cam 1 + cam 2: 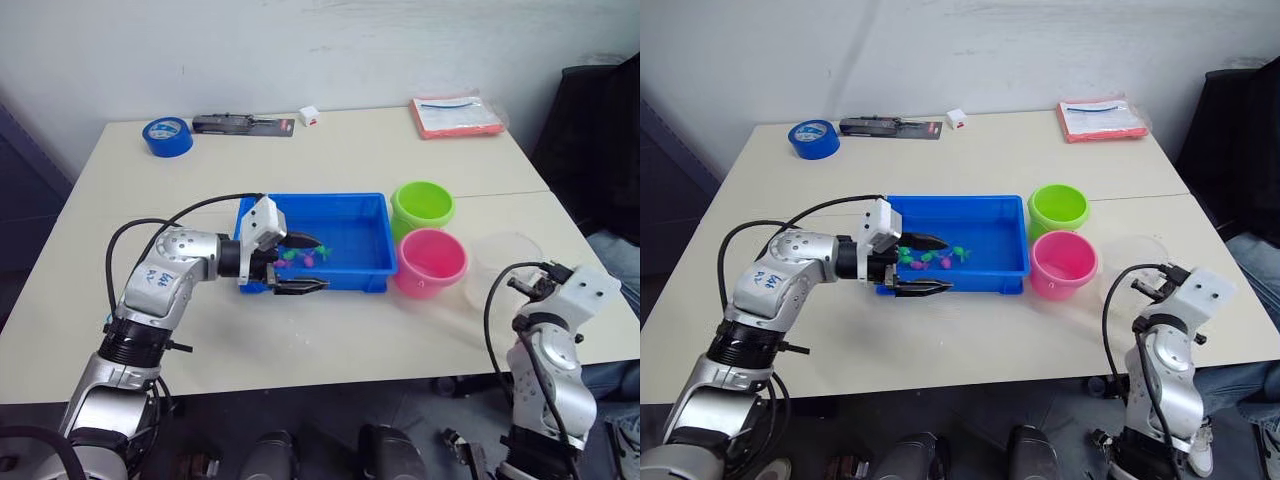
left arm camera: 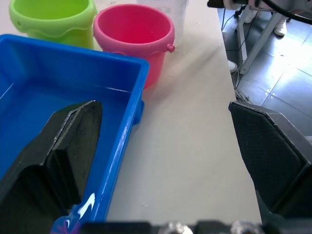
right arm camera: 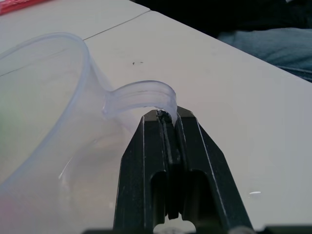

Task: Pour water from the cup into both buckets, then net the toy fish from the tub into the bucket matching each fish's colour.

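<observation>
Fingers of the left gripper gape across the tub near wall, fish just inside; right gripper clenched on the cup handle

The tub and both buckets beside it look like glossy smooth plastic; the cup is clear plastic; the surface is matt.

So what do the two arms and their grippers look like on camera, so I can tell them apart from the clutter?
Both arms are silver-grey metal with black joint rings and looping black cables. Each wrist carries a white box-shaped housing. The left gripper and the right gripper each have two black, wedge-shaped fingers. The left forearm bears small dark markings.
</observation>
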